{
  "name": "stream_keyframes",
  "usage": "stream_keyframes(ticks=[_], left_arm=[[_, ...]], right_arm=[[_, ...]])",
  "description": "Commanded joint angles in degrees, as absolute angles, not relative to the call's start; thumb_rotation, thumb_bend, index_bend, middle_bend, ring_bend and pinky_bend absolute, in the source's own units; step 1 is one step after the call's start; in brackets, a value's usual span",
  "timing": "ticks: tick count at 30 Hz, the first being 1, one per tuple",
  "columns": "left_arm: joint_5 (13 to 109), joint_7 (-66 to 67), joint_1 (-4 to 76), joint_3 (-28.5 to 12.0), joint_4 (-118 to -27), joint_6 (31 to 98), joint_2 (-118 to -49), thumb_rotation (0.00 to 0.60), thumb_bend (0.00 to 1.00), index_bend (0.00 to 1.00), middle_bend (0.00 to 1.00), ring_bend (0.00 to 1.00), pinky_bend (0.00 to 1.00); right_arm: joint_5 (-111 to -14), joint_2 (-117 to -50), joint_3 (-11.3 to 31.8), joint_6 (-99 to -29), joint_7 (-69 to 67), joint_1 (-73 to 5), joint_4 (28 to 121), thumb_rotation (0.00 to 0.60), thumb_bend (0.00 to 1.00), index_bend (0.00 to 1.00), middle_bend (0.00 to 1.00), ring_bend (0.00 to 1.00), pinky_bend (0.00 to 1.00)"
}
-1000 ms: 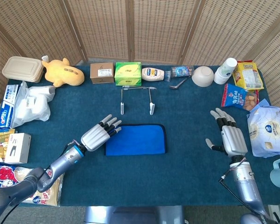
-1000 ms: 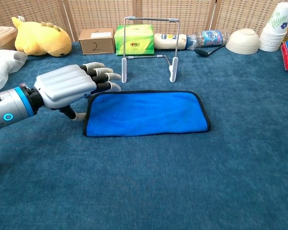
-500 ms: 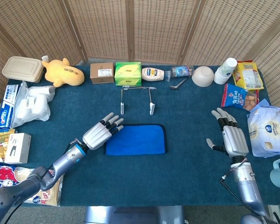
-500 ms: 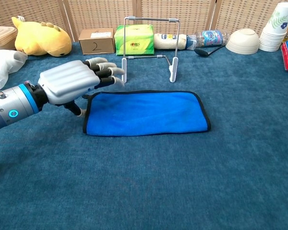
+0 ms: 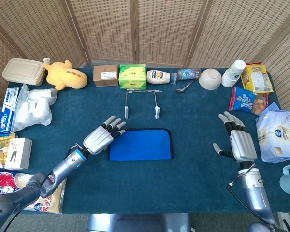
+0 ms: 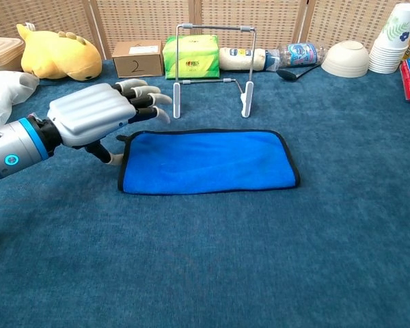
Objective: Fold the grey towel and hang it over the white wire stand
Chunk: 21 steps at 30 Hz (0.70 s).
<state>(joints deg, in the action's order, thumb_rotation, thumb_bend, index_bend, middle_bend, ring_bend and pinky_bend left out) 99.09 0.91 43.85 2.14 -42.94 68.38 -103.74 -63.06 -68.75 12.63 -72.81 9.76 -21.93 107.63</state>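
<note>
- Flat on the dark teal carpeted bench (image 5: 183, 145): a blue rectangular cloth towel with black edging (image 5: 141, 144), named grey in the task but plainly blue here, apparently already folded once, touching nothing but the bench
- Just behind the towel, apart from it: the white wire stand with a top bar and two white feet (image 6: 212, 65), upright and bare, so hanging not yet done
- Left robot hand (image 6: 99, 117) released, fingers spread, holding nothing, hovering over the towel's left short edge; probably placed there to pinch that edge for a further fold or a lift
- Right robot hand (image 5: 239, 141) released as well, fingers apart, empty, well to the right of the towel, seemingly waiting
- Head view only: the right robot hand, and more of the clutter around the edges such as a white crumpled plastic bag (image 5: 34, 107) and snack packets
- Chest view only: the gap between the left robot hand and the towel, the thumb tucked low near the towel's corner, and the stand's height against a green cardboard tissue box (image 6: 190, 56) behind it
- Contact between thumb and towel not certain from either view
</note>
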Motion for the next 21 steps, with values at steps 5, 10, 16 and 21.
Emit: stream_keyframes(ticks=[5,10,16,21], left_arm=[[99.0,0.8,43.6,2.8,-41.8,68.0,-103.8,0.600,0.36,0.21,0.10,0.00,0.00],[99.6,1.0,43.8,3.8,-40.4,67.5,-104.0,0.600,0.36,0.21,0.09,0.00,0.00],[99.9,0.4,44.6,4.0,-38.9,67.3,-105.5,0.600,0.35,0.21,0.09,0.00,0.00],[99.6,-0.8,45.2,3.3,-38.0,68.1,-106.9,0.600,0.35,0.21,0.10,0.00,0.00]], right_arm=[[-62.9,-68.8,12.7,-73.0,9.7,-21.8,107.8,0.600,0.28,0.04,0.03,0.00,0.00],[-62.9,-68.8,12.8,-73.2,9.6,-21.6,107.7,0.600,0.28,0.04,0.03,0.00,0.00],[-62.7,-68.7,12.9,-73.3,9.3,-21.4,107.8,0.600,0.28,0.04,0.03,0.00,0.00],[-62.8,-68.4,12.9,-73.4,9.1,-21.1,108.0,0.600,0.28,0.04,0.03,0.00,0.00]])
